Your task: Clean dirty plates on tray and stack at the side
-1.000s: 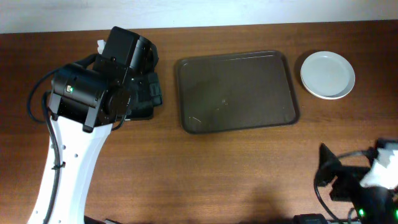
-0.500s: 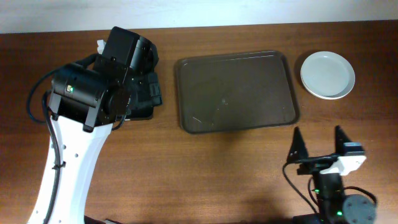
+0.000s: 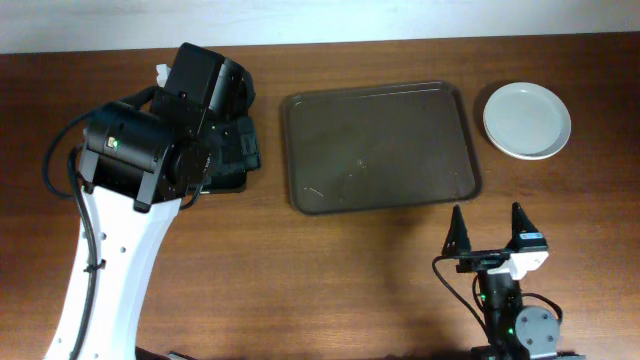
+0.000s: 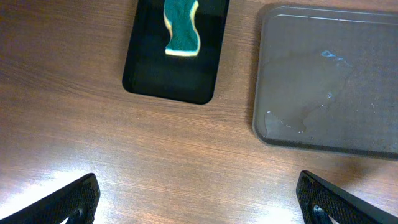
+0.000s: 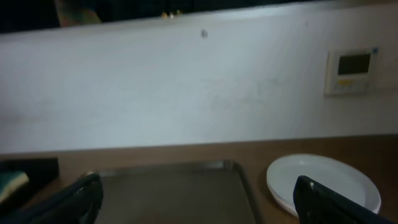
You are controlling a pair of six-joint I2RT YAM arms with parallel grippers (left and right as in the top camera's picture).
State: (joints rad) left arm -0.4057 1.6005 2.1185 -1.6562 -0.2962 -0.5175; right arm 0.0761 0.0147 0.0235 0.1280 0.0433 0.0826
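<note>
The brown-grey tray (image 3: pixel 380 147) lies bare in the middle of the table, with wet streaks; it also shows in the left wrist view (image 4: pixel 329 74) and the right wrist view (image 5: pixel 174 193). The white plates (image 3: pixel 527 120) sit stacked on the table right of the tray, also in the right wrist view (image 5: pixel 323 183); how many are in the stack I cannot tell. My left gripper (image 4: pixel 199 202) is open and empty above bare wood left of the tray. My right gripper (image 3: pixel 488 232) is open and empty near the front edge, facing the tray, also seen in the right wrist view (image 5: pixel 196 199).
A small glossy black tray (image 4: pixel 174 53) holds a green and yellow sponge (image 4: pixel 181 28) left of the big tray. The left arm's body (image 3: pixel 160 140) hangs over it in the overhead view. A wall with a white control panel (image 5: pixel 352 71) stands behind the table.
The right arm has swung left from the front right corner and turned upright, its open fingers now pointing at the tray. The left arm has not moved.
</note>
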